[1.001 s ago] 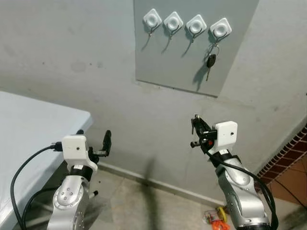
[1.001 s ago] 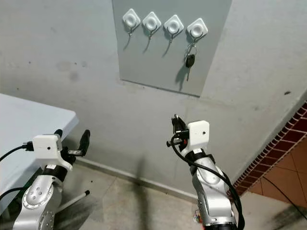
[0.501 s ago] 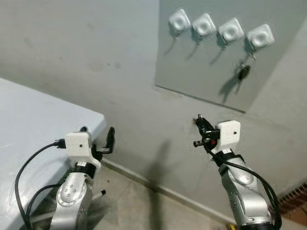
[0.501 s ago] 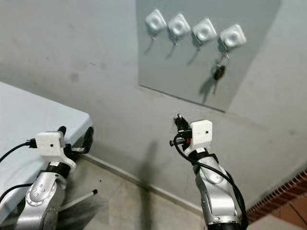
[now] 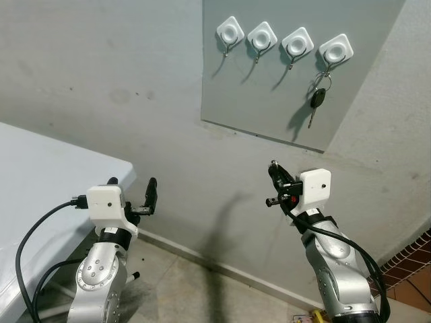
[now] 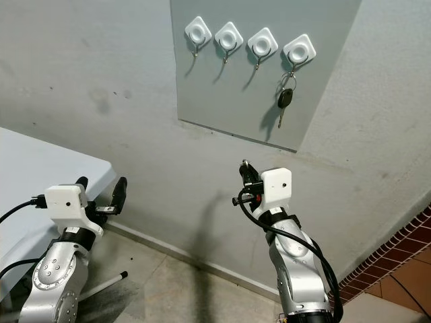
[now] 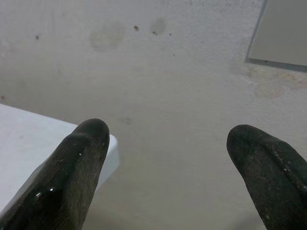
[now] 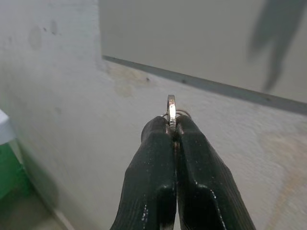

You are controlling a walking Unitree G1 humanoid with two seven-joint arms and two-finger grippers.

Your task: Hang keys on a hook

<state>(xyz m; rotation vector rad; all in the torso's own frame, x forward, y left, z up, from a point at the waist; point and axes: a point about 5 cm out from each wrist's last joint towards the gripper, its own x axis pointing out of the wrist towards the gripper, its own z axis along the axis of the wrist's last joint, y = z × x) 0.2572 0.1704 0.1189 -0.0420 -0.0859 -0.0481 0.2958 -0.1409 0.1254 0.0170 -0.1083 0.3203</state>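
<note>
Even, moderately bright illumination was recorded across both head views, with no glare on the wall point(image 5: 135, 81). Light was judged to fall from the upper right, since shadows were cast down and to the left: slanted dark streaks below each hook point(image 5: 230, 30), a darker patch beside the hanging key point(image 5: 316, 99), and a soft vertical shadow in the lower centre of the frame. Head views were sharp, without motion blur. In the left wrist view the fingers point(image 7: 76, 167) were rendered fairly sharp. A bright specular glint was noted on the metal ring point(image 8: 171, 106) in the right wrist view.

Right pincer point(image 8: 171, 125) pinching (apparently) key ring point(image 8: 171, 106).
</note>
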